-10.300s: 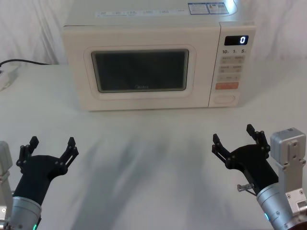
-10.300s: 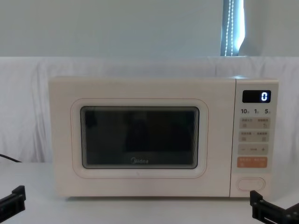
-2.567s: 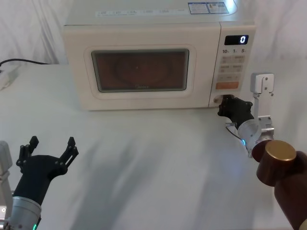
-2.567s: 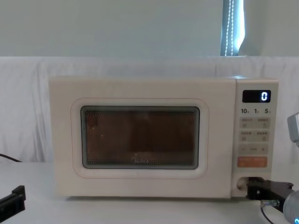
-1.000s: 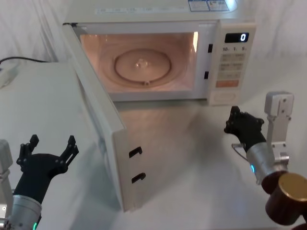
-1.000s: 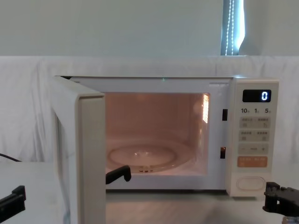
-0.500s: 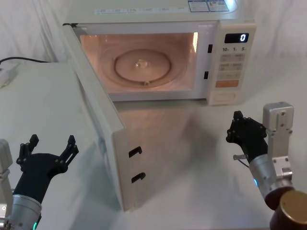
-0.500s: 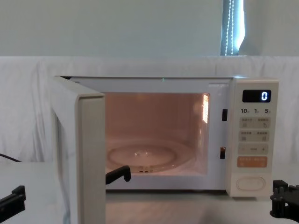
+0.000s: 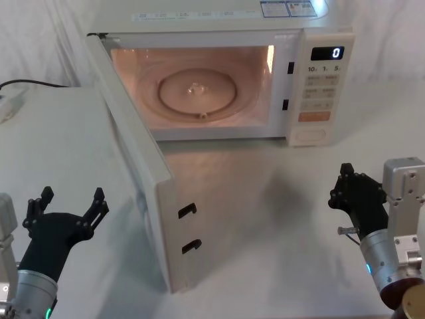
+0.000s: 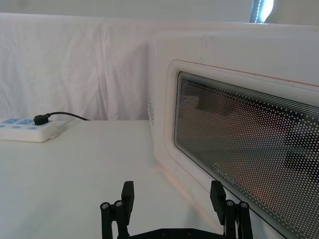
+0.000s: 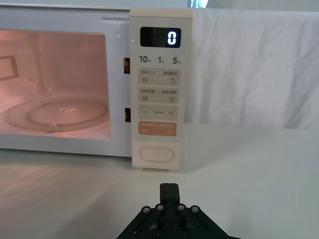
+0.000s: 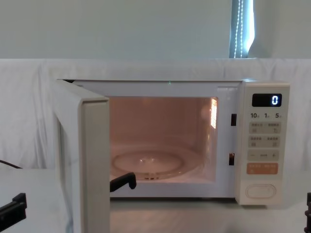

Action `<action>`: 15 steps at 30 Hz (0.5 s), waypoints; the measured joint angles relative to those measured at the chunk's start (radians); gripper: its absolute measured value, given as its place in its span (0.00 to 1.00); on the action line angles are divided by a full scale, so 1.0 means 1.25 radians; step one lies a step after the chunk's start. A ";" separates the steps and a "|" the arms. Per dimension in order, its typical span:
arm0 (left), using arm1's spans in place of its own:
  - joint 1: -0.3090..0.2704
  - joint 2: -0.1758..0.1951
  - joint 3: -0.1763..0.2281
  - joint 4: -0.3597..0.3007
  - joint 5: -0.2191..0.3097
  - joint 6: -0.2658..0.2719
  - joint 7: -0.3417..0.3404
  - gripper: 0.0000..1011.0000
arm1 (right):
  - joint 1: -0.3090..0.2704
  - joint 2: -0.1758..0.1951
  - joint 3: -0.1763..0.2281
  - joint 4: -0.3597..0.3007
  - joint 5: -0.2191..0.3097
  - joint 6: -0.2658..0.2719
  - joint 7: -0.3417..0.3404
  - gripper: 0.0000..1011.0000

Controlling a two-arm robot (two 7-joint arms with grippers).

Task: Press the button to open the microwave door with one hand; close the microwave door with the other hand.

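While the microwave door (image 9: 143, 173) stands swung wide toward the robot's left in the head view, the left tool (image 9: 66, 211) hovers beside it with fingers spread and the right tool (image 9: 355, 193), fingers closed together, sits low over the desk (image 9: 265, 226), well short of the button (image 9: 311, 136). From the right wrist, the button (image 11: 158, 154) lies straight ahead of the closed tool (image 11: 168, 191).

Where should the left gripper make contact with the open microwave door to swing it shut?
Not a pinch: push the outer face of the microwave door near its free edge, by the latch hooks, coming from the robot's left. The door stands wide open, hinged at its far left, so the free edge probably swings easiest. The left gripper, fingers open, sits beside that face.
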 joint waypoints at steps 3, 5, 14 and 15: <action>0.000 0.000 0.000 0.000 0.000 0.000 0.000 0.99 | -0.002 -0.002 0.006 -0.003 -0.002 0.000 0.000 0.00; 0.000 0.000 0.000 0.000 0.000 0.000 0.000 0.99 | -0.002 -0.002 0.009 -0.004 -0.002 -0.002 0.000 0.00; 0.000 0.000 0.000 0.000 0.000 0.000 0.000 0.99 | -0.001 -0.002 0.011 -0.002 -0.002 -0.007 0.002 0.00; 0.000 0.000 0.000 0.000 0.000 0.000 0.000 0.99 | -0.001 -0.002 0.011 -0.002 -0.002 -0.007 0.002 0.00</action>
